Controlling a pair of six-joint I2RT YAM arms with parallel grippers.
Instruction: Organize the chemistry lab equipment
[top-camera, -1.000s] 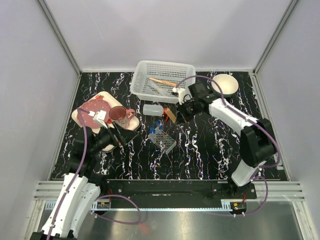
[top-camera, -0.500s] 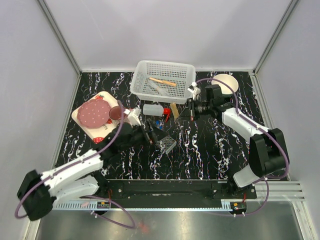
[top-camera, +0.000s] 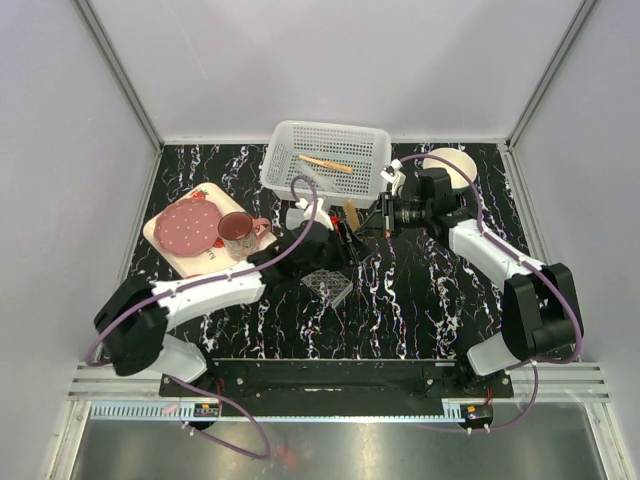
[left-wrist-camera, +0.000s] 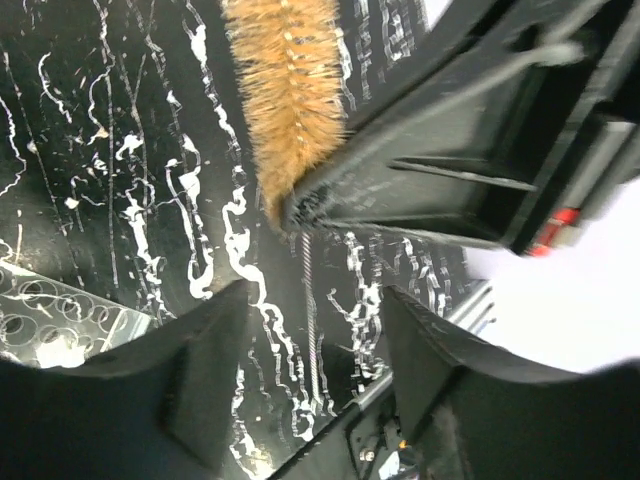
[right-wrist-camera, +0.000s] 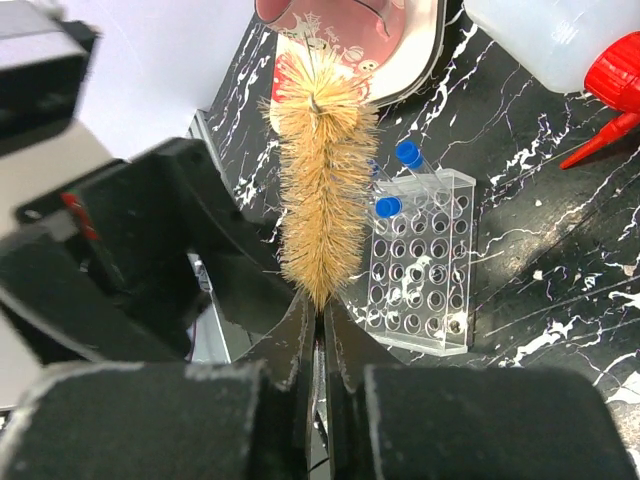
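Right hand: the right hand (right-wrist-camera: 320, 312) is pinched tight on the brush (right-wrist-camera: 322, 170) at the foot of its bristles. The tuft points away from the wrist, which leaves the wire stem (left-wrist-camera: 310, 290) free behind the grip.
Left hand: the left hand (left-wrist-camera: 315, 300) has its fingers apart and holds nothing. The stem runs down the gap between them, and I see no contact with either finger.
Why so: I read this as a hand-over in the air, with the right hand offering the bare wire so the left can take it clear of the bristles.
Brush place: it is held off the counter (top-camera: 420, 300) in the middle, just in front of the basket (top-camera: 300, 185).
Rack: the rack (right-wrist-camera: 420, 262) sits on the counter near the brush, with two blue-capped tubes (right-wrist-camera: 389, 207) standing at one end and the other holes open.
Bottle: the bottle (right-wrist-camera: 545, 30) looks to be lying on its side beside the rack, with its red cap towards the brush.
Basket: it already holds sticks (top-camera: 325, 163), so I take it as the likely home for the loose tools.
Next: I would close the left hand on the wire before the right lets go.
Risk: the stem is thin, so it could slip or swivel in the pinch.
Not mine: I am leaving the tray (top-camera: 160, 235), mug (top-camera: 238, 230) and bowl (top-camera: 450, 165) alone.
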